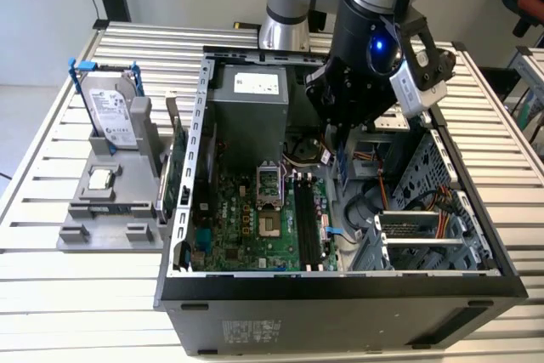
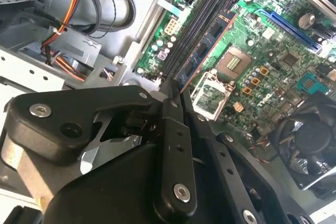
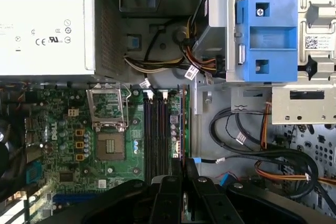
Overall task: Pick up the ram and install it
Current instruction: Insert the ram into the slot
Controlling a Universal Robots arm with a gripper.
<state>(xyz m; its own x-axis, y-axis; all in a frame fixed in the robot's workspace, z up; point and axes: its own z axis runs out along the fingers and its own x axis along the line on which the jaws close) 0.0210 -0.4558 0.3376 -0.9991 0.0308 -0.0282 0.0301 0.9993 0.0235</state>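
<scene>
Blue ram [image 2: 207, 51]: fingers [image 2: 171, 124] are clamping it; pickup done.
Memory slots [image 3: 156, 129]: ram is hanging over them, apparently not yet seated.

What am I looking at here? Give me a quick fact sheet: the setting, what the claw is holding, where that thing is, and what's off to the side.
Setting: open computer case on a slatted metal table
Claw: gripper inside the case, closed on the ram stick
Stick position: lined up lengthwise with the black memory slots on the green board; not yet seated
Off to the side: hard drive standing upright in a grey stand, on the exterior view's left of the case
</scene>
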